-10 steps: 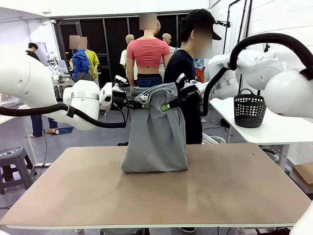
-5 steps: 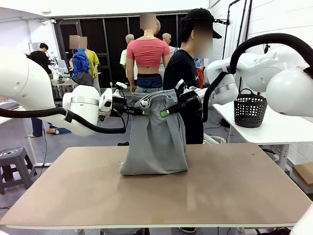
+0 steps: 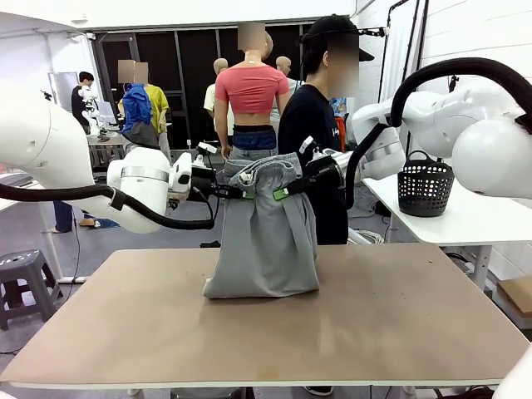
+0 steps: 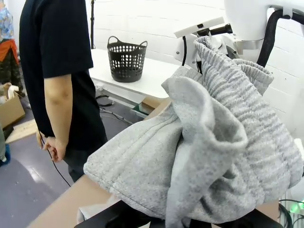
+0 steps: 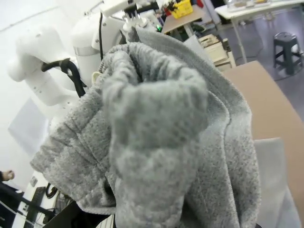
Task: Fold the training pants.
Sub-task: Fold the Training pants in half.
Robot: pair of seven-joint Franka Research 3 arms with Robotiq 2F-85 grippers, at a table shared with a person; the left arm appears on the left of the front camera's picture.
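The left gripper is clamped tight on the gathered waistband of the training pants, pinching the corner nearest the left arm. The right gripper is closed just as firmly on the opposite corner of the same waistband, so the two grips sit near each other with the bunched elastic sagging between them.

The training pants hang upright from that waistband, held well above the tabletop. The light grey cloth drops in a narrow column, and its lower end meets the tabletop in a flat, nearly straight edge, toward the far edge and about midway across.

In the left wrist view the training pants billow up from the bottom edge as thick folds of ribbed jersey, hiding that gripper's own fingers; beyond the cloth the white right arm shows behind the waistband. In the right wrist view the training pants crowd the lens the same way, with the left arm behind them.

A person in a black shirt stands just behind the training pants, at the far side of the tabletop. A black basket sits on a white side table, well off to the right-arm side of the training pants.
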